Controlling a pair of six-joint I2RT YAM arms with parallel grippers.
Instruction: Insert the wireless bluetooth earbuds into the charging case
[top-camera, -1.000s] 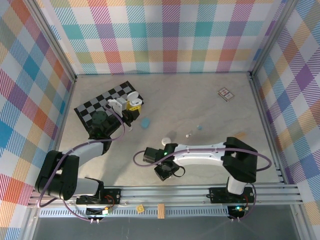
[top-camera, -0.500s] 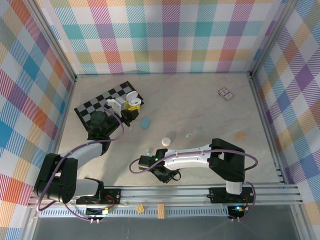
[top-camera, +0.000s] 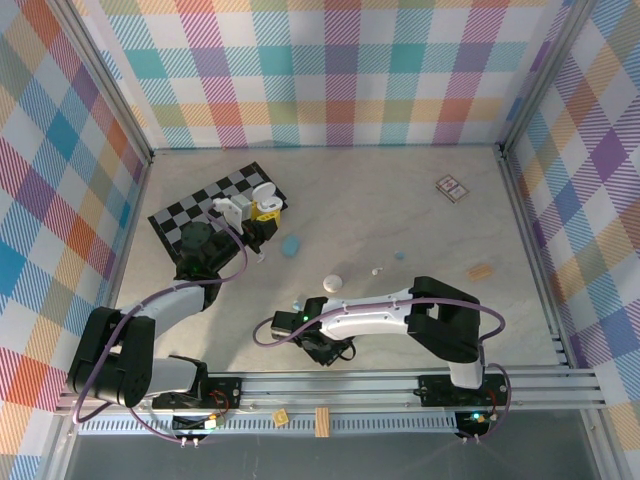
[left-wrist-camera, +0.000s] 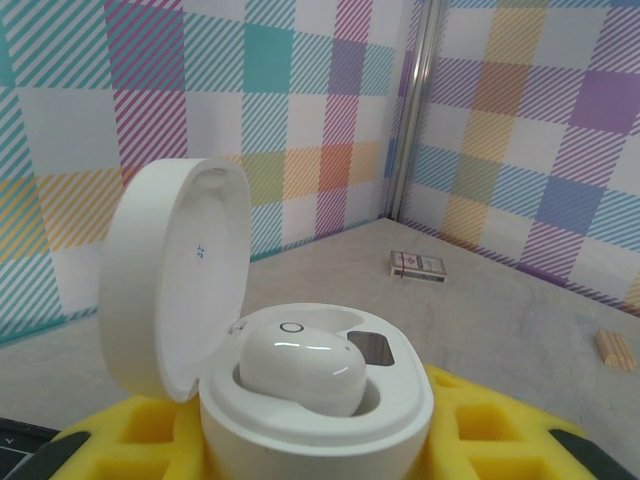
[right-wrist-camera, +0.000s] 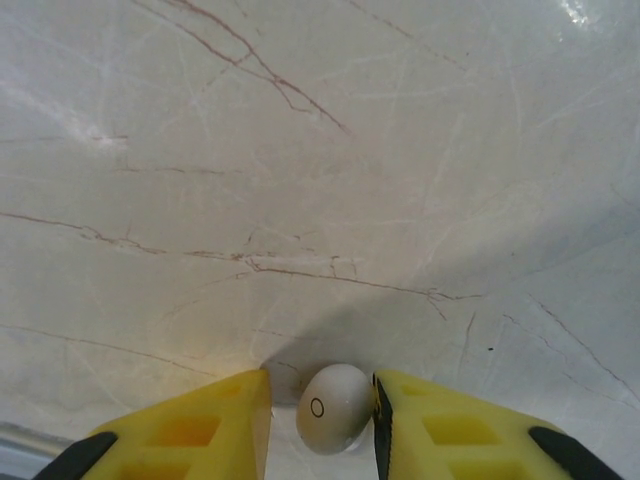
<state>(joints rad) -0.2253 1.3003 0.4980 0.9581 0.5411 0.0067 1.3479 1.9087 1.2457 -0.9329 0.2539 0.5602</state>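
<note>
While left jaws clasp the charging case (left-wrist-camera: 318, 405), earbud (right-wrist-camera: 334, 407) between right jaws, grip unclear.

Charging case (left-wrist-camera: 310, 425) base cut off at lower edge

A black-and-white checkered mat (top-camera: 228, 186) lies far left; a small printed box (top-camera: 452, 187) far right, a wooden block (top-camera: 481, 271) nearer, well apart

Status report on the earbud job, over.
Left gripper shut on open charging case, seated earbud in one slot, second slot empty. Right gripper straddles loose white earbud on table, grip unconfirmed. Nothing blocking the case.
</note>
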